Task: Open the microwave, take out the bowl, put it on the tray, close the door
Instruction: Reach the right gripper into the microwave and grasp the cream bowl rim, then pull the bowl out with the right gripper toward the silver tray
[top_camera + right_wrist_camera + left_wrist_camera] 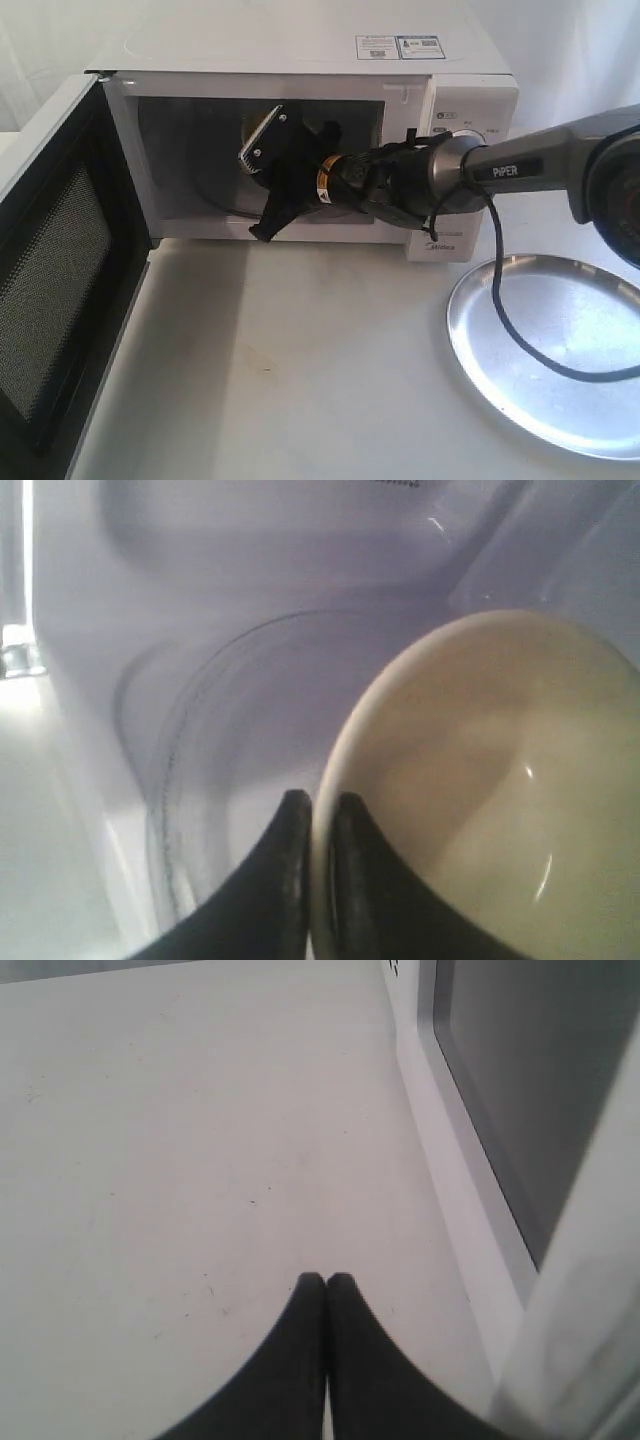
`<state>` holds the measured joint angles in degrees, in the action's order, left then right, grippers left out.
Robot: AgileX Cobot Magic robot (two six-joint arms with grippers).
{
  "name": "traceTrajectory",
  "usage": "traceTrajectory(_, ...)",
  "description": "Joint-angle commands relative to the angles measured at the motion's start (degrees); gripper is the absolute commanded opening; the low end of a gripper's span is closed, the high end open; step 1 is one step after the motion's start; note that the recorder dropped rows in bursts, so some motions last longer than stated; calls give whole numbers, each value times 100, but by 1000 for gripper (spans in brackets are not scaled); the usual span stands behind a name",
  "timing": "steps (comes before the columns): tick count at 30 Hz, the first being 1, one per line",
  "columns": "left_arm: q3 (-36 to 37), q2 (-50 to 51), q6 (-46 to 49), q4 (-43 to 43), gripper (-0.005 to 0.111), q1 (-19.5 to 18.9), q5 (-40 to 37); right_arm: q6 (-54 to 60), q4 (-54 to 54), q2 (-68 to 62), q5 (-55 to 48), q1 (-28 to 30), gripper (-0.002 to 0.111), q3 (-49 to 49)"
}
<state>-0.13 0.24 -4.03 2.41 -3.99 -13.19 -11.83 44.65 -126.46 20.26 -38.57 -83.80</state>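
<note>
The white microwave stands at the back with its door swung wide to the left, black mesh inner face showing. My right gripper reaches into the cavity. In the right wrist view it is shut on the rim of the cream-beige bowl, one finger inside and one outside, over the glass turntable. The arm hides the bowl in the exterior view. The silver tray lies on the table at the right. My left gripper is shut and holds nothing, over the table beside the door.
The white table stretches between the open door and the tray. A black cable hangs from the right arm and trails over the tray. The left arm is outside the exterior view.
</note>
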Motion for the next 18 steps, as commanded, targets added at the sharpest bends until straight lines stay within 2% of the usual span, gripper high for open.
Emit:
traceTrajectory(1,13,-24,-1,-46,0,6,-4,-431,540,685,-652,-453,0,477)
traceTrajectory(3,13,-24,-1,-46,0,6,-4,-501,748,1243,-799,-670,0,985)
traceTrajectory(6,13,-24,-1,-46,0,6,-4,-514,619,2345,-2152,-835,0,2045)
traceTrajectory(10,13,-24,-1,-46,0,6,-4,-663,228,3600,-3304,-811,0,3341)
traceTrajectory(15,13,-24,-1,-46,0,6,-4,-937,-2,4353,-5749,-811,0,4206)
traceTrajectory(18,13,-24,-1,-46,0,6,-4,-1325,235,4342,-5589,-811,0,4369)
